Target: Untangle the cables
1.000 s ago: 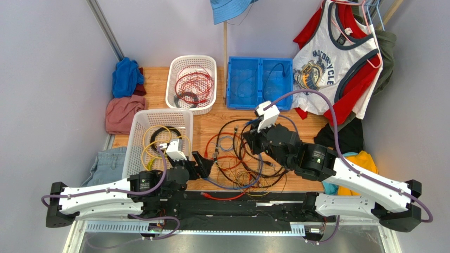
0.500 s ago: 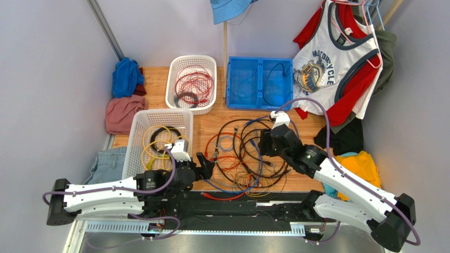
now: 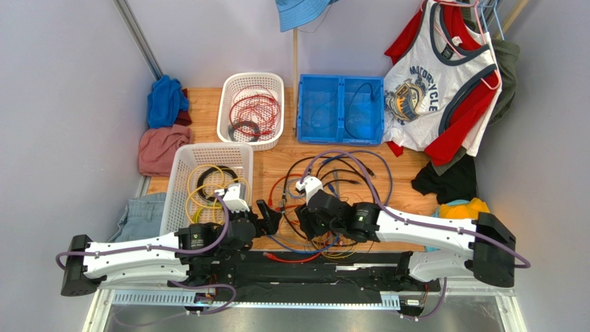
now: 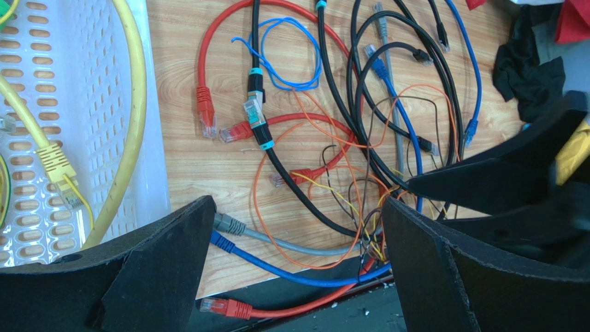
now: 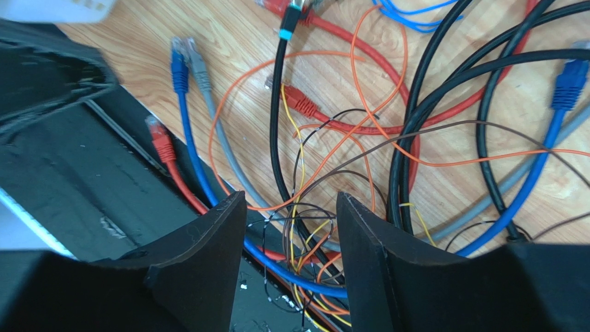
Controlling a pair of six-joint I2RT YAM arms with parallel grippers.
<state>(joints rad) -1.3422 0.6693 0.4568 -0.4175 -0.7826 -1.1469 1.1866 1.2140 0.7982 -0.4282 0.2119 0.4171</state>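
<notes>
The cables (image 3: 331, 197) lie in a tangled heap of black, blue, red, orange and grey cords on the wooden table. My left gripper (image 3: 271, 216) rests at the heap's near-left edge, open wide. In the left wrist view, grey, blue and red plug-ended cables (image 4: 291, 242) lie between its fingers (image 4: 159, 270), untouched. My right gripper (image 3: 307, 223) hangs over the near middle of the heap, open. In the right wrist view its fingers (image 5: 201, 270) straddle a knot of thin yellow, orange and brown wires (image 5: 311, 235) and a blue cable, with a gap on each side.
A white basket (image 3: 181, 160) with yellow cables stands at the left, and another white basket (image 3: 228, 90) with red cables at the back. A blue crate (image 3: 341, 138) sits beside it. Clothes lie on both sides. A black mat (image 3: 311, 266) borders the near edge.
The right arm swung from the far right of the heap down and left to its near middle, and its jaws opened. The left arm stayed put.
</notes>
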